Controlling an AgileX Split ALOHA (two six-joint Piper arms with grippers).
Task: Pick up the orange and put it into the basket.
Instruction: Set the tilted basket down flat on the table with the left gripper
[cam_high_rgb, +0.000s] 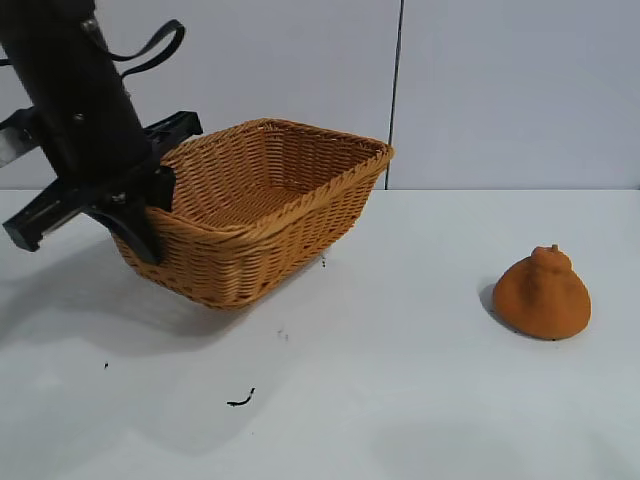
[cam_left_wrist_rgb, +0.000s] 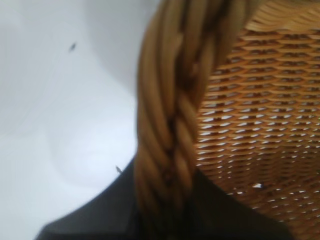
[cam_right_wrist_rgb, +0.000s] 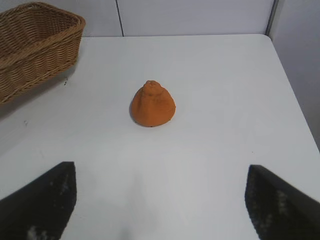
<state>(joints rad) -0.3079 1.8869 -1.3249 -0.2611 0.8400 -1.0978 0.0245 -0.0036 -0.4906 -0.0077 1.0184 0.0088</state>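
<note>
The orange (cam_high_rgb: 541, 295) sits on the white table at the right, knobby top up; it also shows in the right wrist view (cam_right_wrist_rgb: 153, 104). The woven basket (cam_high_rgb: 270, 200) is at the left, tilted with its left end raised. My left gripper (cam_high_rgb: 150, 215) is shut on the basket's braided rim (cam_left_wrist_rgb: 172, 125) at its left end. My right gripper (cam_right_wrist_rgb: 160, 192) is open and empty, a good way short of the orange, and does not show in the exterior view. The basket also shows in the right wrist view (cam_right_wrist_rgb: 35, 45).
The white table (cam_high_rgb: 400, 380) has small dark specks (cam_high_rgb: 240, 400) in front of the basket. A grey wall stands behind. The table's right edge (cam_right_wrist_rgb: 295, 100) shows in the right wrist view.
</note>
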